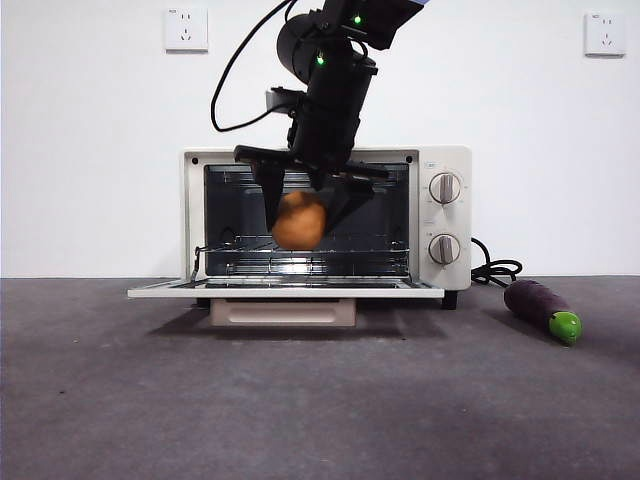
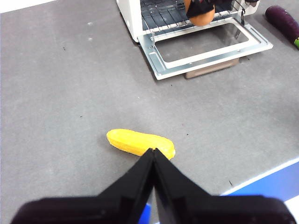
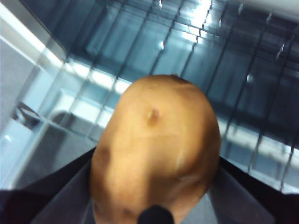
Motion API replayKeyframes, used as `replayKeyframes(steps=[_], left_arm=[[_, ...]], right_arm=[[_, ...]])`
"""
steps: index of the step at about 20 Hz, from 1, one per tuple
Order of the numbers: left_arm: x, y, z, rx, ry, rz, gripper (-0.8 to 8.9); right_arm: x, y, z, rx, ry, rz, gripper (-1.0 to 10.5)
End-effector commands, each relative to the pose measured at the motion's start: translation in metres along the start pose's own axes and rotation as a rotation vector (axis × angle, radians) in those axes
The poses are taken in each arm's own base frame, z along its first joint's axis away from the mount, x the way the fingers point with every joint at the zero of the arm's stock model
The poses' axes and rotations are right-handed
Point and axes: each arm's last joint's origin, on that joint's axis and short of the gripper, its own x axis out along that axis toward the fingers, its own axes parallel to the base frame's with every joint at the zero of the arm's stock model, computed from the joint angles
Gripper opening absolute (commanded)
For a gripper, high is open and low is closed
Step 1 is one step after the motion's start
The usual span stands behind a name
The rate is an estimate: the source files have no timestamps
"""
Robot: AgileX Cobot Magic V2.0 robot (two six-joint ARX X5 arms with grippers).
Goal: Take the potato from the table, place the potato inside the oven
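Potato (image 1: 298, 222) clamped by right gripper (image 1: 305, 212) | left gripper (image 2: 153, 154) closed (wrist view only)

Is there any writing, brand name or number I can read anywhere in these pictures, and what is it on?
No text can be read in any view.
Oven: a small mark above the upper knob, too small to read.
Knobs: fine marks around both dials, too small to read.
Wall sockets: no legible lettering.
Potato, held in the right hand: no label.
Eggplant and the yellow item: no label.
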Motion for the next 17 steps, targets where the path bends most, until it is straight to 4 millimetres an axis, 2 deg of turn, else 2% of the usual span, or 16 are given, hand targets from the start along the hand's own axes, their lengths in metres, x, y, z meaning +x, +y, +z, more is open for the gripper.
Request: replayKeyframes(steps=[1,5,10,14,15,17], left_arm=[[0.003,-0.001,0.000,0.016,0.010,0.005,-0.05],[0.006,-0.001,0.002,0.034,0.015,0.046,-0.05],[0.014,-0.005,0.008,0.077,0.056,0.060,-0.05],[0.022,-0.009,0.014,0.098,0.097,0.066,-0.05],[0.024,-0.010,0.015,0.101,0.104,0.067,-0.05],[0.024,-0.010,0.015,0.102,0.106,0.067,-0.05]], right_arm=[[0.012,0.001,0.000,0.008,-0.033,-0.001,0.0],[0.016,-0.006,0.003,0.031,-0.076,-0.042,0.0],[0.028,-0.025,0.001,0.065,-0.052,-0.083,0.0],[0.032,-0.029,0.000,0.070,-0.046,-0.089,0.1],[0.032,-0.029,0.000,0.070,-0.044,-0.081,0.8],[0.032,-0.028,-0.001,0.071,-0.041,-0.063,3.5]])
